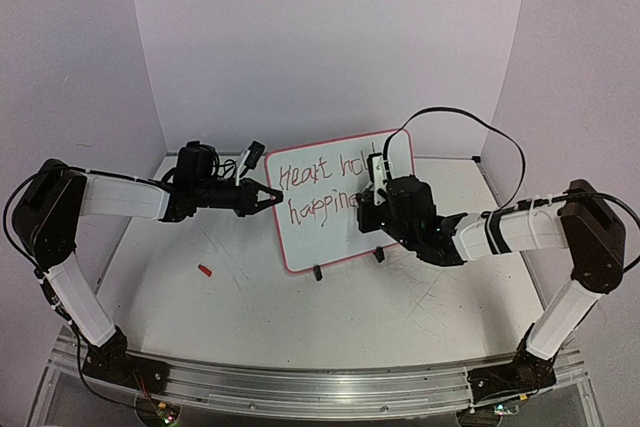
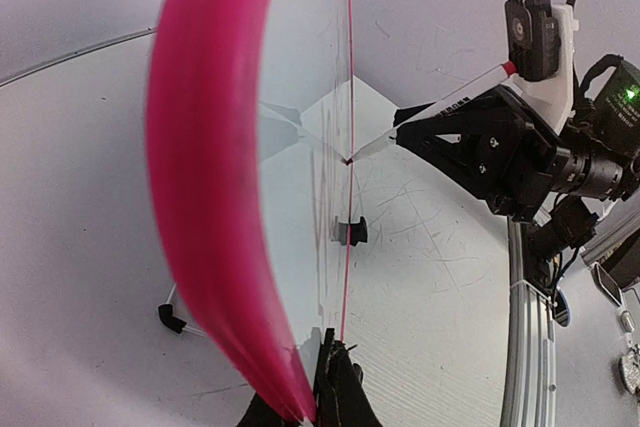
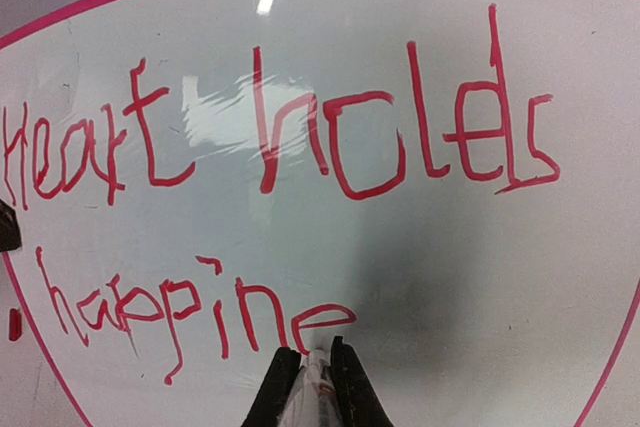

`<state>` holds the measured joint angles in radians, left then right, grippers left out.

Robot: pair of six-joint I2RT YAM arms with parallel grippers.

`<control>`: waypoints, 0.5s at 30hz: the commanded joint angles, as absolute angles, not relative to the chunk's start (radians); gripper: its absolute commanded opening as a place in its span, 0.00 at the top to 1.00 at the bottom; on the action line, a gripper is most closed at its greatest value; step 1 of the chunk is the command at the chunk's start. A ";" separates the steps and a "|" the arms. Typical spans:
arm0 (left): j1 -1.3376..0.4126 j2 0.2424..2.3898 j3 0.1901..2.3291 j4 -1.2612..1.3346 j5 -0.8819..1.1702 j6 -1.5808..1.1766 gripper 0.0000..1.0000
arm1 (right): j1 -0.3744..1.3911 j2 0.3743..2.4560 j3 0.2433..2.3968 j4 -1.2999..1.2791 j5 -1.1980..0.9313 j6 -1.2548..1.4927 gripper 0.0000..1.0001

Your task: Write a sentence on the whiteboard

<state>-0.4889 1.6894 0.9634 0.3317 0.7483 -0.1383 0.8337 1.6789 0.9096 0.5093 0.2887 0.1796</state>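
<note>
The whiteboard, with its pink-red rim, stands tilted on two black clip feet at the middle back of the table. Red writing on it reads "Heart holds" and below that "happine". My left gripper is shut on the board's left edge; the rim fills the left wrist view above the jaws. My right gripper is shut on a white marker. Its tip touches the board just after the last "e". The marker also shows in the left wrist view.
A small red marker cap lies on the table left of the board. White walls close in the back and both sides. A metal rail runs along the near edge. A black cable loops above the right arm.
</note>
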 commanded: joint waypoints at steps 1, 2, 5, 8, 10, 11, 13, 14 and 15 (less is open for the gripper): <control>-0.477 1.710 0.989 0.295 0.603 -0.003 1.00 | 0.826 1.624 0.902 0.530 0.394 0.134 1.00; -0.477 1.710 0.989 0.295 0.603 -0.003 1.00 | 0.826 1.608 0.894 0.547 0.387 0.124 1.00; -0.477 1.706 0.987 0.295 0.603 -0.003 1.00 | 0.824 1.561 0.873 0.579 0.295 0.110 1.00; -0.477 1.704 0.989 0.293 0.601 -0.002 1.00 | 0.813 1.551 0.860 0.584 0.244 0.134 1.00; -0.477 1.706 0.990 0.293 0.601 -0.002 1.00 | 0.797 1.563 0.861 0.582 0.253 0.144 1.00; -0.477 1.707 0.991 0.293 0.602 -0.002 1.00 | 0.787 1.566 0.861 0.581 0.253 0.147 1.00; -0.478 1.709 0.990 0.293 0.604 -0.002 1.00 | 0.780 1.573 0.870 0.585 0.253 0.148 1.00; -0.477 1.710 0.990 0.293 0.604 -0.002 1.00 | 0.779 1.579 0.880 0.586 0.259 0.146 1.00; -0.478 1.710 0.990 0.293 0.604 -0.002 1.00 | 0.779 1.586 0.888 0.586 0.267 0.144 1.00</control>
<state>-0.4911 1.6894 0.9688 0.3317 0.7575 -0.1276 0.7932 1.5799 0.8692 0.5517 0.2638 0.1402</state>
